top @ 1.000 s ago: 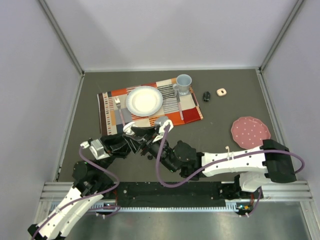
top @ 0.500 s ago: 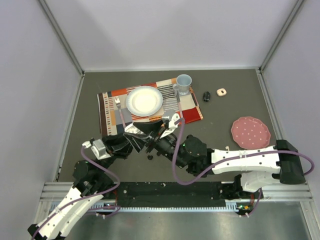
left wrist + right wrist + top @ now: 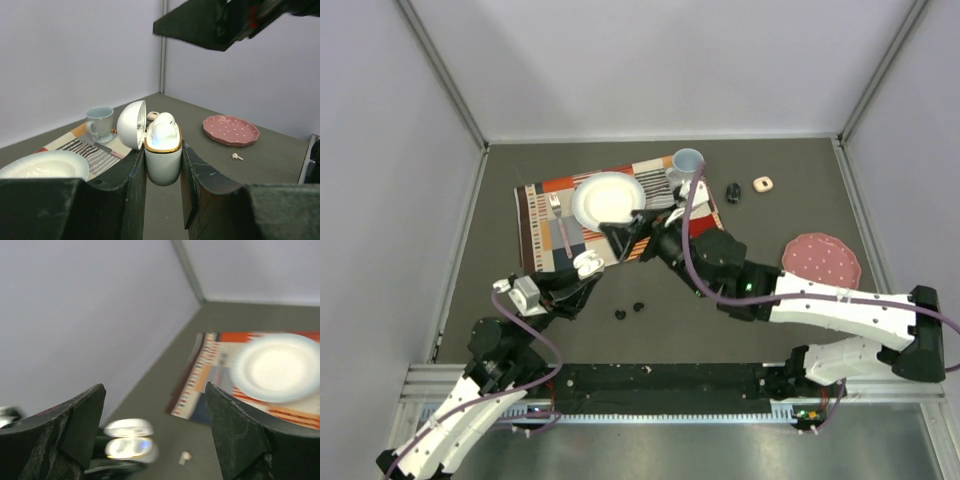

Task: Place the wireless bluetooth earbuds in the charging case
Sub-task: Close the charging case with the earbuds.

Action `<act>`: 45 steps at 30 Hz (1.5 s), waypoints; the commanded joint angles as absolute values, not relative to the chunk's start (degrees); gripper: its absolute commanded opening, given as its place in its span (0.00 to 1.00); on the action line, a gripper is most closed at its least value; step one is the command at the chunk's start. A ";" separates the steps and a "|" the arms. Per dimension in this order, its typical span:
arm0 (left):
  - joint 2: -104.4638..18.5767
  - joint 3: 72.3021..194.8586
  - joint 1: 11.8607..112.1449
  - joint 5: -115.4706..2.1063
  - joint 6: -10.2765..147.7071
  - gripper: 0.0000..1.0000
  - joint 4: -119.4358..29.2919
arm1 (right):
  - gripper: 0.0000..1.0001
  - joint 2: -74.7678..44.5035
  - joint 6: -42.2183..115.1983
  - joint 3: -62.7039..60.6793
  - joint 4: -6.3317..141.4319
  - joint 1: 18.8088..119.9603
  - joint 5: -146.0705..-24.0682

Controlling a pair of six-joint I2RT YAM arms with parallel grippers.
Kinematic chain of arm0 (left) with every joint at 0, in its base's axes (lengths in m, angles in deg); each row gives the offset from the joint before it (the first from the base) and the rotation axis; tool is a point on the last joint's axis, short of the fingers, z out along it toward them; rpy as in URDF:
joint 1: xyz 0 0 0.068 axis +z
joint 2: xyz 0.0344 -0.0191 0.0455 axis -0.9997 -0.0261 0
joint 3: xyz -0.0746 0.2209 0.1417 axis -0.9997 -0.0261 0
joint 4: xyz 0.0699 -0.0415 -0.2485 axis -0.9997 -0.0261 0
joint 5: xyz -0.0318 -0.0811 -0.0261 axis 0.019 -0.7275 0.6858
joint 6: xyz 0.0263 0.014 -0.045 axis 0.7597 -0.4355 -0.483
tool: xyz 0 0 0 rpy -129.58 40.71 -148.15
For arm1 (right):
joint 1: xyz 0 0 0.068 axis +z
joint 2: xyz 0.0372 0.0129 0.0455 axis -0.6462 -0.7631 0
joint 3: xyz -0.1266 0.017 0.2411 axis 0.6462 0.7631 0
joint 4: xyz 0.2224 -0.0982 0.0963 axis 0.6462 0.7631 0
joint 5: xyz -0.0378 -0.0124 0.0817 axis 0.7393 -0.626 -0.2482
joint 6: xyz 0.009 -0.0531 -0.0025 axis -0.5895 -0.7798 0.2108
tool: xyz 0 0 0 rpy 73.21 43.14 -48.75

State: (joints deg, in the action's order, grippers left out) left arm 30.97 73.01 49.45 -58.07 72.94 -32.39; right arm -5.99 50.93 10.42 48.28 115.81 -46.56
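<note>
While the left gripper point(image 3: 583, 270) keeps its jaws pinched on the body of the charging case point(image 3: 163, 157), holding it upright above the table point(image 3: 500, 200) with its lid tipped open to the left, the case's mouth shows white inside the gold rim. Whether an earbud is seated there cannot be told.

Just right of the case and nearer the arm bases, two black earbuds lie loose on the table, one point(image 3: 620, 314) beside the other point(image 3: 638, 306).

Right of the case and farther back, the right gripper point(image 3: 628, 240) now hangs over the placemat point(image 3: 535, 215). A second ago it was at the case itself; it has since drawn up and away, and its jaws have spread wide, with nothing between them in the right wrist view. This withdrawal suggests that the lid has been opened and that the right arm is free to fetch an earbud.

Well to the right of the case, a white earbud point(image 3: 237, 157) lies on the table just short of the pink plate point(image 3: 231, 129). Beyond the case, to the far right, a black charging case rests near the cup point(image 3: 687, 167).
</note>
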 commanded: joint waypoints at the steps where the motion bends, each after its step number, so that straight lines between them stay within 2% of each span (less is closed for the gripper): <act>1: 30.88 76.88 49.57 -59.84 72.74 0.00 -34.17 | 0.85 -1.65 64.20 10.01 66.78 106.28 -53.76; 3: 30.44 77.32 49.57 -60.46 72.39 0.00 -34.78 | 0.93 -0.24 67.02 13.17 68.61 102.07 -58.68; 6: 29.74 78.63 49.57 -60.99 71.95 0.00 -36.97 | 0.96 2.57 69.14 16.25 70.29 98.28 -62.38; 23: 19.64 80.22 49.65 -71.44 71.51 0.00 -37.16 | 0.98 6.18 71.24 20.13 76.62 94.40 -65.65; 45: 10.41 80.57 49.48 -83.05 69.05 0.00 -30.92 | 0.98 -6.20 74.76 17.76 71.79 94.49 -82.08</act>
State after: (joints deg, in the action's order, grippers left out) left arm 11.77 78.34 49.45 -80.10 69.77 -36.11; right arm -4.90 74.08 19.88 75.66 94.82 -77.05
